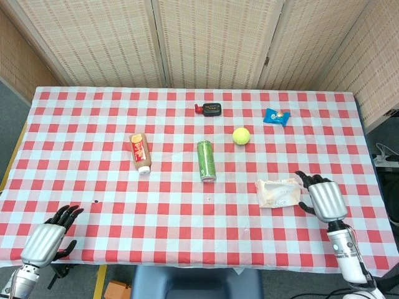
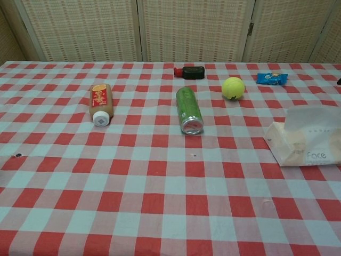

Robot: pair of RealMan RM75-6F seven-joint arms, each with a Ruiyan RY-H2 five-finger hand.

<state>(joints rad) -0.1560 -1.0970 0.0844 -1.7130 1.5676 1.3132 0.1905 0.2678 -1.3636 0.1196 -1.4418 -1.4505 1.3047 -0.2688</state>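
In the head view my right hand [image 1: 321,198] hovers at the table's front right, fingers apart and empty, just right of a white tissue pack [image 1: 278,193] [image 2: 306,143]; whether it touches the pack is unclear. My left hand [image 1: 47,240] sits at the front left corner of the red-checked table [image 1: 93,124], fingers apart, holding nothing. A green can [image 1: 206,161] [image 2: 189,110] lies on its side mid-table. Beside it are a yellow tennis ball [image 1: 241,136] [image 2: 233,88] and a brown bottle [image 1: 140,151] [image 2: 100,103] with an orange label, lying down.
A small black and red object [image 1: 209,109] [image 2: 191,72] and a blue snack packet [image 1: 277,116] [image 2: 272,79] lie toward the far side. Woven screens stand behind the table. A cable and floor show past the right edge.
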